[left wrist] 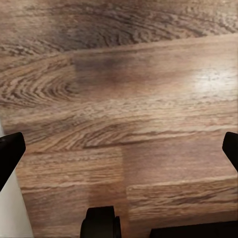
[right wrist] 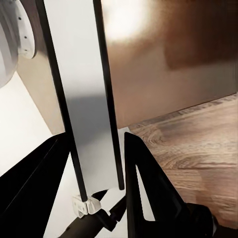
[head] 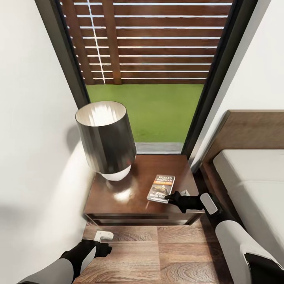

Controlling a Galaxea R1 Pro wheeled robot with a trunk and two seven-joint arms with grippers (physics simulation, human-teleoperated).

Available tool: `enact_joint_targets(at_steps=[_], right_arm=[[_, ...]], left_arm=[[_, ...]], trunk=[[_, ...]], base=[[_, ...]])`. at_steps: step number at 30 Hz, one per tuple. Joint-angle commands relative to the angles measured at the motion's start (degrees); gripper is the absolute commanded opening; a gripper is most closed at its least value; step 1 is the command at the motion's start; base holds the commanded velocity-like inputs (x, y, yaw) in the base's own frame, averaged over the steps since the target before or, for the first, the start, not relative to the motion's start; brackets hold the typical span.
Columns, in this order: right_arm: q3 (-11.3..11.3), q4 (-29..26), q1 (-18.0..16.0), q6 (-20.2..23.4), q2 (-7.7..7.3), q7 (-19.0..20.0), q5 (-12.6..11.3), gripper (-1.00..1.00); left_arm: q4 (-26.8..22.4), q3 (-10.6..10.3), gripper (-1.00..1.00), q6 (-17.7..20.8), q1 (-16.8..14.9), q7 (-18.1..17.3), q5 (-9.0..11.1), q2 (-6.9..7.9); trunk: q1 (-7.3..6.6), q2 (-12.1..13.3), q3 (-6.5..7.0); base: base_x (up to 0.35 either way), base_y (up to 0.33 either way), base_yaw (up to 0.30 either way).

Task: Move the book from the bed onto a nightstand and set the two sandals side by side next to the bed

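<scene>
And here we are in the corner of the white-walled bedroom, right in front of the small glossy dark brown wooden nightstand (head: 130, 197) under the tall dark-framed window (head: 150, 71). The thin dark grey paperback book (head: 161, 188) with white "RICHARD BACHMAN" lettering and an orange band is down on the nightstand top, toward its front right part, cover up.

The right pincer (head: 170, 196) is right there at the book's near right corner, its black fingers on either side of the book's edge. From the right wrist view, the book (right wrist: 84, 99) runs as a pale slab straight between the two black fingers (right wrist: 144, 183), which sit close on both sides; whether they actually press it, I cannot tell.

Left of the book stands a lamp with a dark metallic drum shade (head: 104, 136) on a rounded white base (head: 116, 173), its reflection bright on the polished top.

To the right, the large low bed (head: 252, 185) with a smooth light grey mattress and dark brown wooden frame and headboard, just beside the nightstand.

The left pincer (head: 103, 243) hangs low over the mixed-tone wood plank floor (head: 157, 256) in front of the nightstand, near the wall. In the left wrist view its black fingertips (left wrist: 10, 153) sit wide apart at the edges, holding nothing, with bare planks between.
</scene>
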Motion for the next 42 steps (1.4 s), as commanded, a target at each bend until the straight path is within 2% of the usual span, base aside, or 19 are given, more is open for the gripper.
enact_joint_targets(at_steps=[1, 23, 30, 42], right_arm=[[-0.3, 0.0, -0.2, 0.3, 0.04, 0.5, 0.5, -1.0], [-0.3, 0.0, -2.0, 0.2, 0.08, -0.6, 0.6, -1.0], [-0.4, 0.1, -2.7, 0.2, 0.08, -1.7, 0.6, -1.0], [-0.4, 0.1, -3.0, 0.2, 0.3, -2.2, 0.6, -1.0]], left_arm=[[-0.1, -0.5, 1.0, 0.3, 0.0, 0.0, 0.4, 0.05], [-0.1, -0.5, 1.0, 0.3, 0.0, 0.0, 0.4, 0.06], [-0.1, -0.5, 1.0, 0.3, 0.0, 0.0, 0.4, 0.05], [-0.1, -0.5, 1.0, 0.3, 0.0, 0.0, 0.4, 0.03]], trunk=[[0.22, -0.4, -0.22], [0.22, -0.4, -0.22], [1.76, -3.2, -1.48], [1.98, -3.6, -1.66]], base=[[0.0, 0.0, 0.0], [0.0, 0.0, 0.0], [0.0, 0.0, 0.0], [0.0, 0.0, 0.0]])
